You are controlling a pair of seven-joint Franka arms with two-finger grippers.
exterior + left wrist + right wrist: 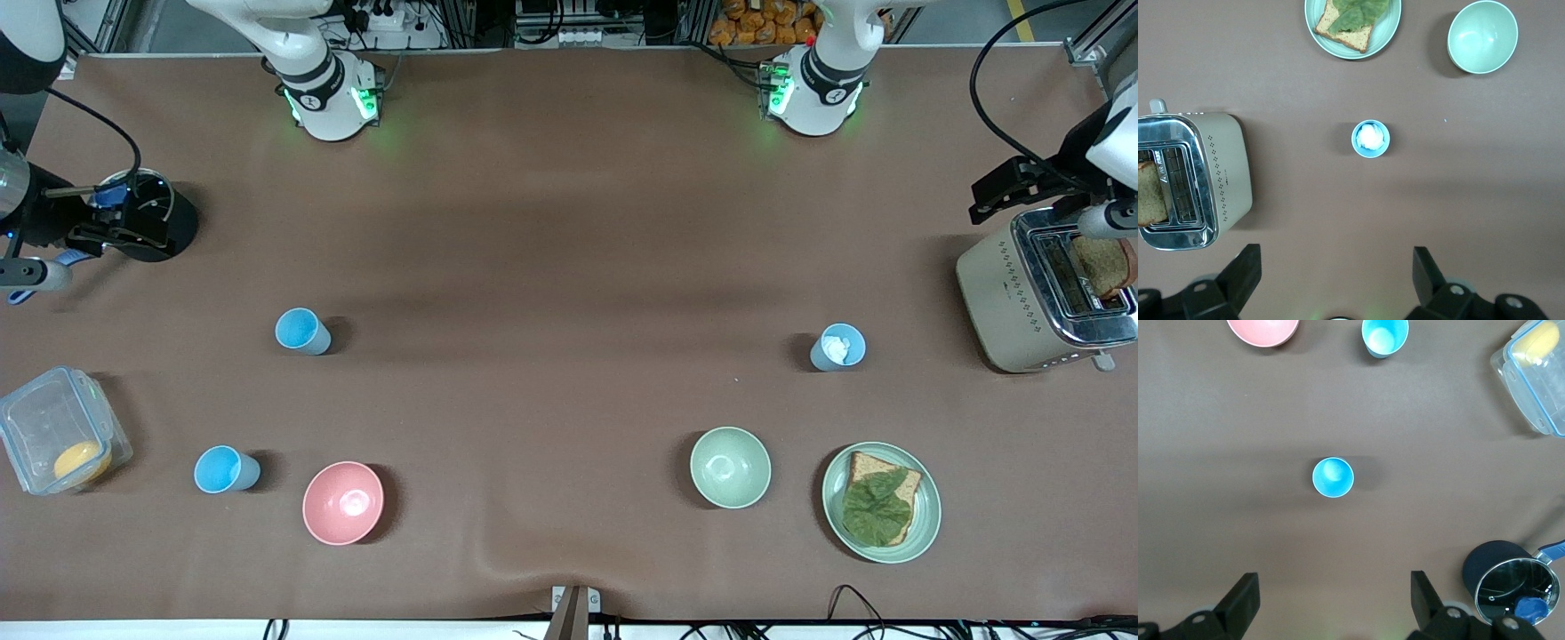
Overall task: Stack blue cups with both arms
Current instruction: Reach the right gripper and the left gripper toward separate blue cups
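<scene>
Three blue cups stand upright on the brown table. One [302, 332] is toward the right arm's end. A second [226, 469] stands nearer the front camera, beside the pink bowl [343, 502]. The third [837, 347], toward the left arm's end, holds something white and crumpled. My right gripper [1333, 600] is open and empty, high over bare table short of the first cup [1333, 477]. My left gripper [1336, 280] is open and empty, high over bare table short of the third cup [1371, 139]. Both grippers show in the front view.
A pale green bowl [730, 467] and a plate [925, 524] with toast and a leaf sit near the third cup. A toaster [1005, 302] stands at the left arm's end. A clear container [58, 440] and a dark pot [156, 222] are at the right arm's end.
</scene>
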